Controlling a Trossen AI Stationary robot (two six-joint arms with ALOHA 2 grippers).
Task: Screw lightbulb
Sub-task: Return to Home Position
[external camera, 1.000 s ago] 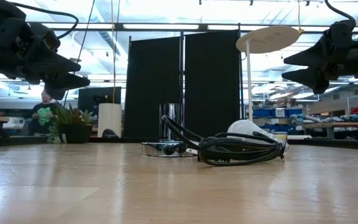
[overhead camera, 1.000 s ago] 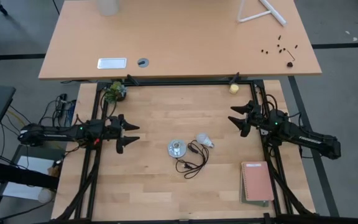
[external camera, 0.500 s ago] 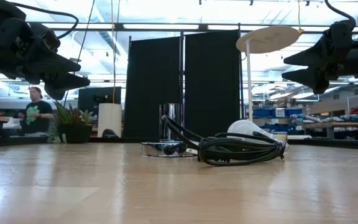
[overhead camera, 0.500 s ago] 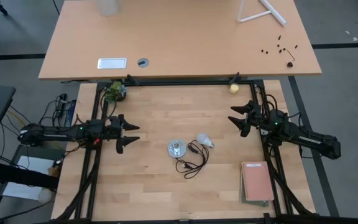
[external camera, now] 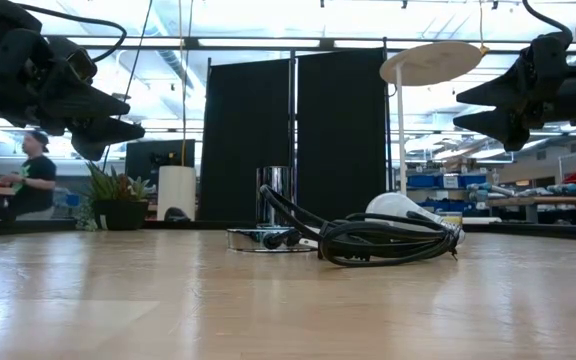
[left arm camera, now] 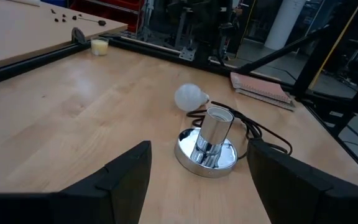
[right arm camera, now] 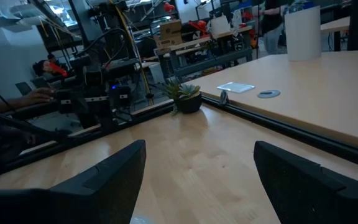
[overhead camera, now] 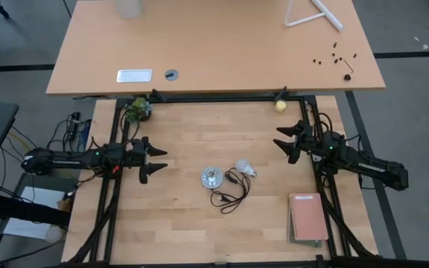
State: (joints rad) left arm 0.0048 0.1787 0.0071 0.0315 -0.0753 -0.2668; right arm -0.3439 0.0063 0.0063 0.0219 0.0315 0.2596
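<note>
The white lightbulb lies on its side on the wooden table near the middle, beside the round silver socket with its black cord. It also shows in the left wrist view, behind the socket. My left gripper is open above the table's left part, well left of the socket. My right gripper is open above the table's right part, right of the bulb. Both are empty.
A tan notebook lies at the near right. A small potted plant stands at the far left corner and a pale-yellow candle at the far right. A second table stands beyond. A person shows in the room behind.
Both arms have kept still. A person in the room behind has moved toward the left of the low view.
</note>
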